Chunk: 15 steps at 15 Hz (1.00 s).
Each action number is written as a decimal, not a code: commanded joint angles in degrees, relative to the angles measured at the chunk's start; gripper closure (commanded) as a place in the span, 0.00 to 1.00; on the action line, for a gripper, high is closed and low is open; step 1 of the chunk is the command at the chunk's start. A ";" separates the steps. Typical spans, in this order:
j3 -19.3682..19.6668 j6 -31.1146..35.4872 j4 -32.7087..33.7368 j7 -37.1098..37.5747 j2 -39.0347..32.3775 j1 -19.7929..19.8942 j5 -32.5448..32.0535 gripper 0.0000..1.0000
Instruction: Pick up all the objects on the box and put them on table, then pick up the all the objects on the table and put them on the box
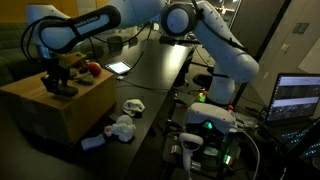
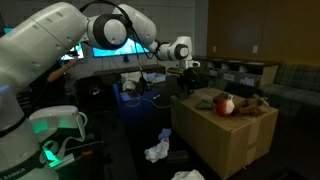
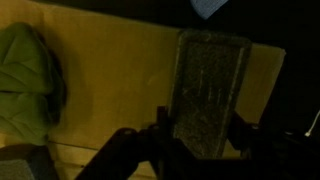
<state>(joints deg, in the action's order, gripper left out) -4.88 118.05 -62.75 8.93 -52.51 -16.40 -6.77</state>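
In an exterior view, your gripper is down on the box, near the left end of its top. The red toy sits at the far right corner. On the tabletop, a white toy lies by the near edge, with a pale lump just behind it and a blue piece close to the box. The tablet glows farther along.

In an exterior view from the opposite side, the gripper hangs over the box's far left corner, and the red toy is mid-top.

In the wrist view, your jaws are half closed, the fingers hugging both long sides of the bar. You cannot tell if it has left the box top. A cloth lies at the left edge.
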 commanded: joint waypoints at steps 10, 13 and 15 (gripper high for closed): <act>0.25 -1.78 6.25 -2.37 -2.37 -0.25 0.99 0.00; 0.53 -1.43 7.69 -3.04 -2.58 0.11 0.74 0.00; 0.39 -0.47 8.07 -3.59 -2.56 0.85 0.17 0.00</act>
<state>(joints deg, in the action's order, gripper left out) -4.43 117.96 -58.66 7.38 -53.54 -16.32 -6.50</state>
